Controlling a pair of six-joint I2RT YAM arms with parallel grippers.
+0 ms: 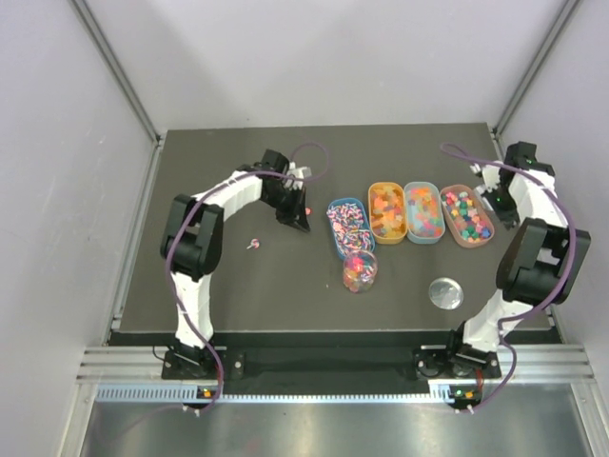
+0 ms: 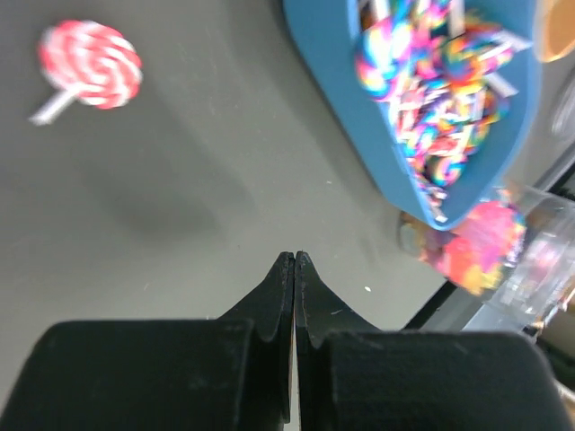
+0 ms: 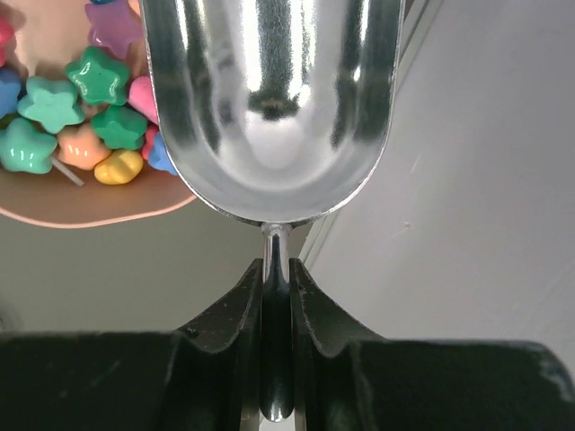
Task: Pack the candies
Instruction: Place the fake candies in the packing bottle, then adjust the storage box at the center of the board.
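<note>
Two tools, one empty shiny metal scoop point(image 3: 269, 108).
My right tool point(image 3: 277, 269) pinches its thin handle beside small bright candies point(image 3: 54, 103) in the pink oval tray point(image 3: 81, 211); my left tool point(image 2: 295, 260) is closed, empty. A slipping handle could scatter them.

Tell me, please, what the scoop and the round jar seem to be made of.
The scoop looks like polished metal: its bowl is silvery and mirrors its surroundings. The jar looks like clear plastic or glass, I cannot tell which: the bright candies inside show through its wall.
</note>
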